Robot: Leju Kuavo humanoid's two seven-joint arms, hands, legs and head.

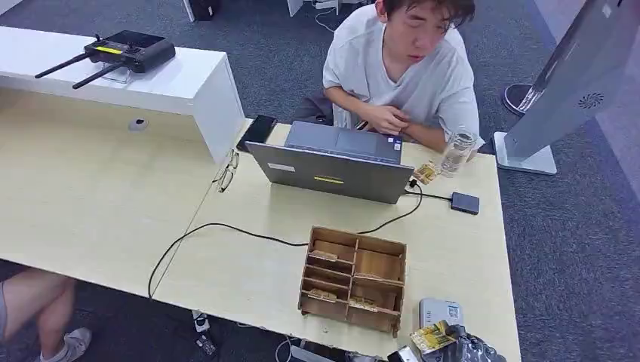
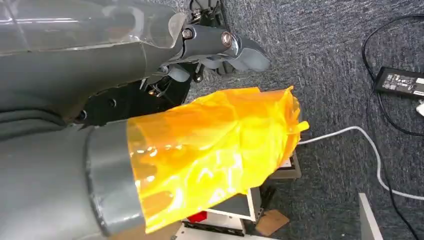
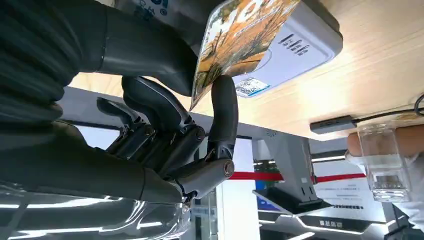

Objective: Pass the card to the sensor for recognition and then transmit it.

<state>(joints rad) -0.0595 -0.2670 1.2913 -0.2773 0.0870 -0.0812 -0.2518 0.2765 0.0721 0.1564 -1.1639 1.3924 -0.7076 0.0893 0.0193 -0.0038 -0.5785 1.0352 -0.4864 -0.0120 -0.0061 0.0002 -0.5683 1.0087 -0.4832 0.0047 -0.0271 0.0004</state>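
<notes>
My right hand (image 3: 165,130) pinches a yellow patterned card (image 3: 240,35) between the thumb and a finger, the other fingers curled below. The card sits just over the white sensor box (image 3: 305,47), which lies on the wooden table (image 3: 380,60). In the head view the card (image 1: 432,337) and right hand (image 1: 472,351) are at the table's near right edge, beside the grey-white sensor (image 1: 441,311). My left hand (image 2: 210,155) hangs over the carpet, partly wrapped in orange film that leaves its dark fingers bare.
A wooden compartment box (image 1: 353,279) with several cards stands left of the sensor. Behind it are a laptop (image 1: 332,162), a cable, a dark hub (image 1: 465,203) and a clear bottle (image 1: 456,153). A person (image 1: 404,68) sits across the table. A kiosk (image 1: 581,83) stands far right.
</notes>
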